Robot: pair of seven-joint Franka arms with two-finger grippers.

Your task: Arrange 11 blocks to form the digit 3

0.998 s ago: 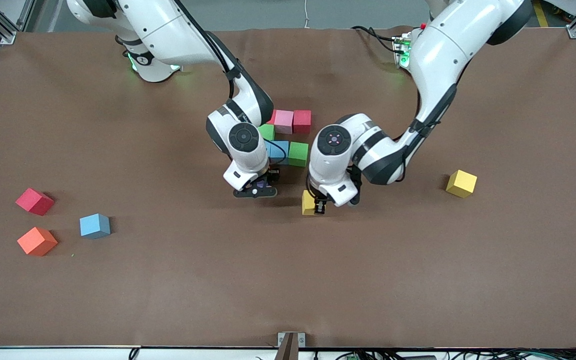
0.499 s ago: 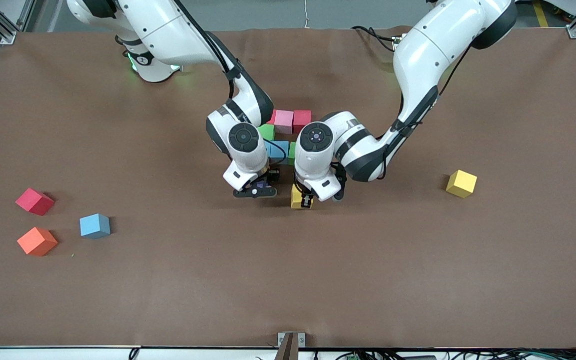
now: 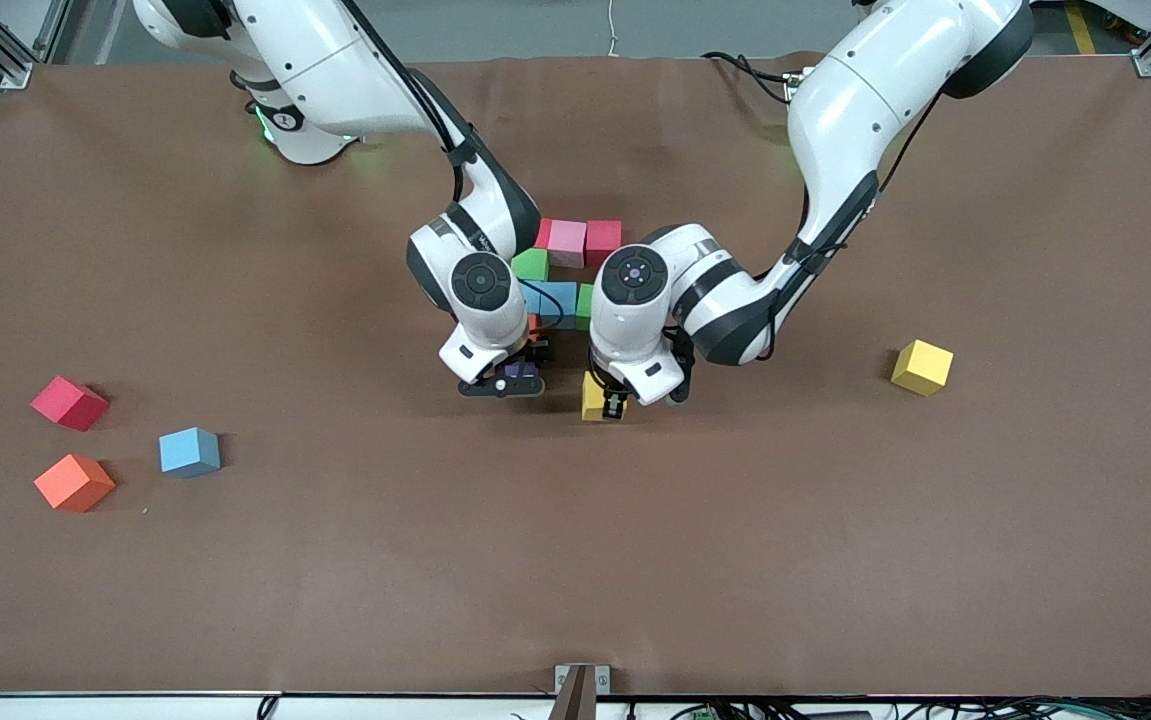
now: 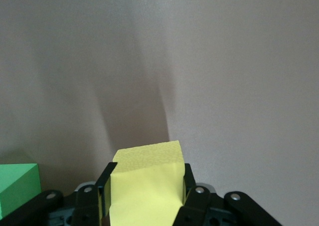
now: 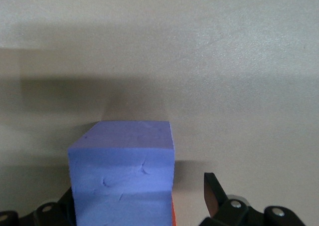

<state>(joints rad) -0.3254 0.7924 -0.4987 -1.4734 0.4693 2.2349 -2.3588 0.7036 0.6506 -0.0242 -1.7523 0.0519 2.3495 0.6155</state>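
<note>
The purple one is let go, and the yellow one has come in beside it.

The right gripper (image 3: 503, 386) has just opened up, and its finger now stands off the purple block (image 5: 122, 171). That block sits at 6 o'clock from the light blue block (image 3: 557, 297), so it looks placed. The left gripper (image 3: 613, 405) is clenched on a yellow block (image 3: 590, 398). It has brought it to 3 o'clock of the purple one. The yellow block likely goes down next.

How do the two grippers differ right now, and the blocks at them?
The left gripper is shut on a yellow block; the right gripper stands open, a gap showing beside its purple block. The blocks differ in colour. Both grippers are low, beside the block cluster.
</note>
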